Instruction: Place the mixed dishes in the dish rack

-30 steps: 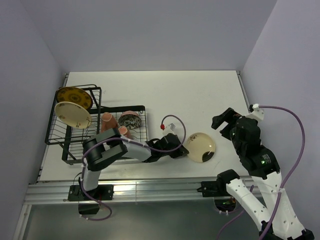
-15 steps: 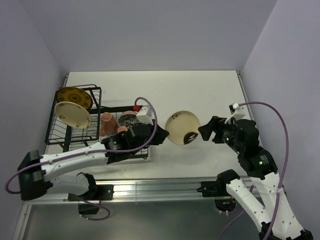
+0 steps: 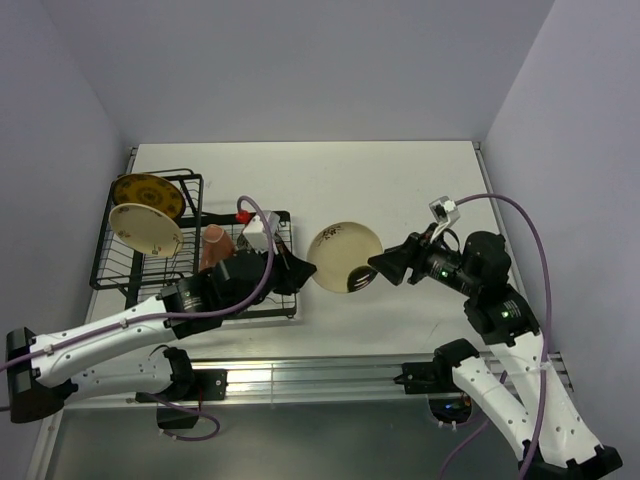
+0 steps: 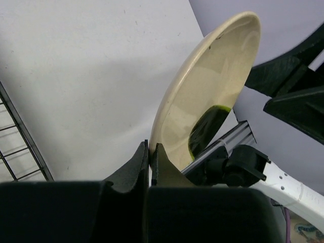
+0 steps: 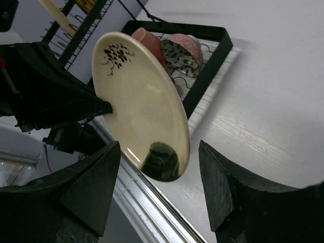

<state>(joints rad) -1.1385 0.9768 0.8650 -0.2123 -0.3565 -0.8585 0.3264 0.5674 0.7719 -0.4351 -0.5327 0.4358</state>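
My left gripper [image 3: 303,272] is shut on the rim of a cream plate [image 3: 345,255] with a small floral mark, holding it above the table just right of the dish rack [image 3: 197,215]. The left wrist view shows the pads [image 4: 144,157] pinching the plate [image 4: 207,91]. My right gripper [image 3: 383,266] is open at the plate's opposite edge; its fingers [image 5: 96,177] stand either side of the plate [image 5: 131,96], apart from it. In the rack stand a mustard-yellow plate [image 3: 147,190] and another cream plate [image 3: 146,230]. A pinkish mug [image 5: 144,36] and the dark patterned bowl [image 5: 178,56] lie in its low section.
The rack's low black frame [image 5: 212,55] lies close to the left of the held plate, and its wires [image 4: 20,136] show at the left of the left wrist view. The table's near edge with a metal rail [image 3: 330,372] runs below both grippers.
My left arm has carried the plate leftward toward the rack. My right gripper has followed it left up to the plate's edge, and its jaws have narrowed somewhat.
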